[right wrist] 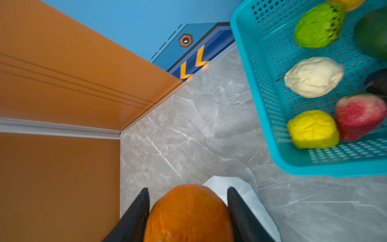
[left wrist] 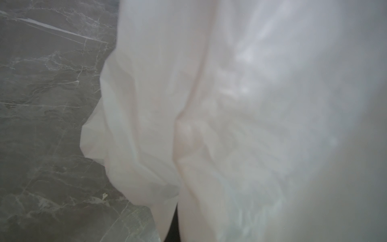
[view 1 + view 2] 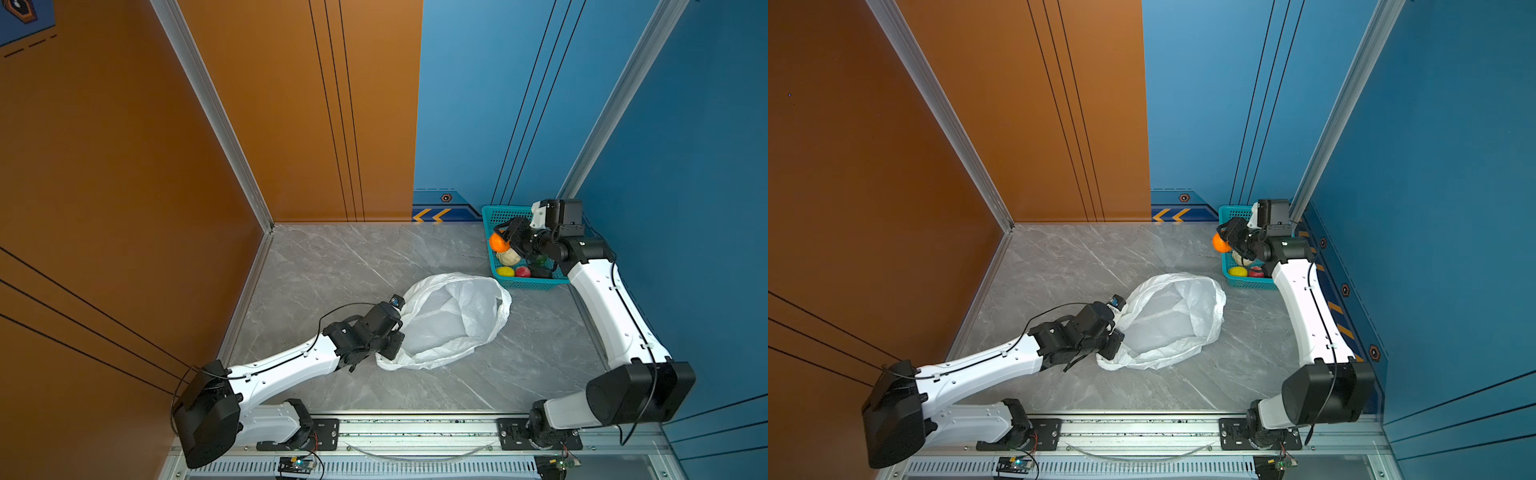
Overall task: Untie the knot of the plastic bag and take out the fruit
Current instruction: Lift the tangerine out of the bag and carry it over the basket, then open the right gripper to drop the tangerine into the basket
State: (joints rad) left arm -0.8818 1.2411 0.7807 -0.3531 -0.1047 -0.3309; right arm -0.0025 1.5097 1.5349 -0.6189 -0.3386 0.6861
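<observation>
Right fingers (image 1: 136,213) pinch an orange (image 1: 188,215) by the basket (image 1: 263,98) (to drop it in, maybe); left fingers (image 3: 392,345) pinch the plastic bag (image 3: 453,320) open.

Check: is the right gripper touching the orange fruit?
Touching. In the right wrist view the right gripper has both black fingers pressed against the sides of the orange fruit, with no gap showing.

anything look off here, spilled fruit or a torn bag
Nothing stands out. The plastic bag lies open and slack on the table, its rim pinched by the left gripper, no tear visible. The right gripper holds an orange fruit by the teal basket; the other fruit sits inside it, none on the table.
</observation>
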